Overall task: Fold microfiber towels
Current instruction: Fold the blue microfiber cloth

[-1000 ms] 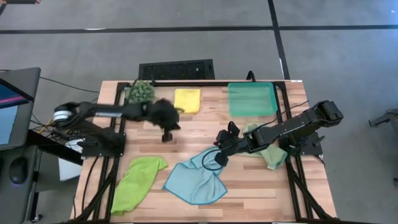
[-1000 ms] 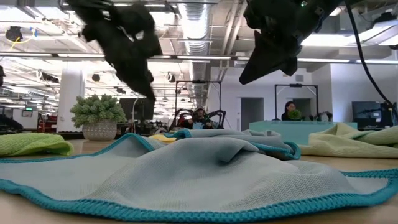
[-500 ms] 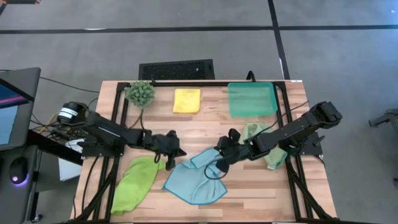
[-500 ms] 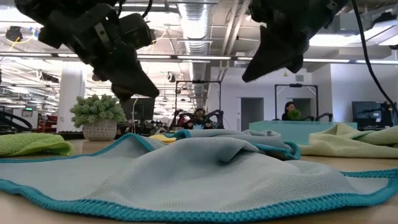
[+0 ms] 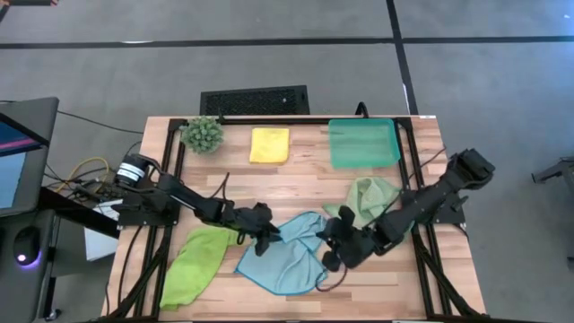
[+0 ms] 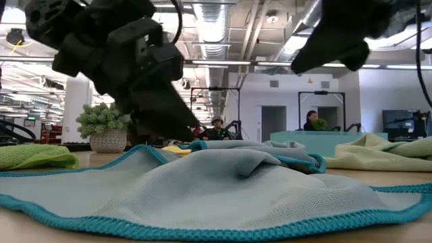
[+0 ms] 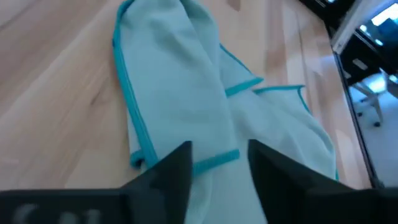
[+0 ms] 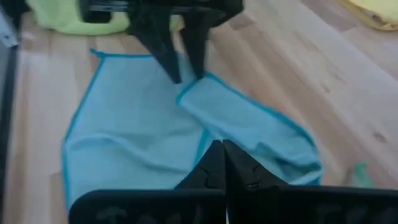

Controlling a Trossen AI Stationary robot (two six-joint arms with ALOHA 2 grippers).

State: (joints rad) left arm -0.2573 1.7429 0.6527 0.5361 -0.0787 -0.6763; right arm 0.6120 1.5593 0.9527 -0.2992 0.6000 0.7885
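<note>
A light blue towel [image 5: 289, 262] with a teal hem lies crumpled on the wooden table near its front edge, one part folded over. My left gripper [image 5: 269, 238] is open and low at the towel's left far edge, its fingers [image 7: 180, 171] on either side of a folded-over corner [image 7: 214, 160]. My right gripper [image 5: 334, 260] is shut and hovers above the towel's right side [image 8: 261, 124], clear of it in the low view [image 6: 324, 57]. A lime green towel [image 5: 197, 260] lies bunched at the near left. A sage towel [image 5: 372, 196] lies at the right. A folded yellow towel [image 5: 269, 144] lies at the far middle. My left gripper comes at the light blue towel slanting down from the table's left, its open fingers on either side of the hemmed corner [image 7: 217, 158] of the folded-over part. I cannot tell whether they touch it. The towel lies slack on the table.
A teal plastic tray [image 5: 363, 142] stands at the far right and a small spiky plant [image 5: 203, 135] at the far left. Bare wood lies between the yellow towel and the blue one. People sit in the room beyond the table.
My left gripper has swung from the far middle of the table toward the near edge and down to the light blue towel, rolling as it went. My right gripper has moved toward the near edge and a little to the right, staying shut. The towels lie as before.
</note>
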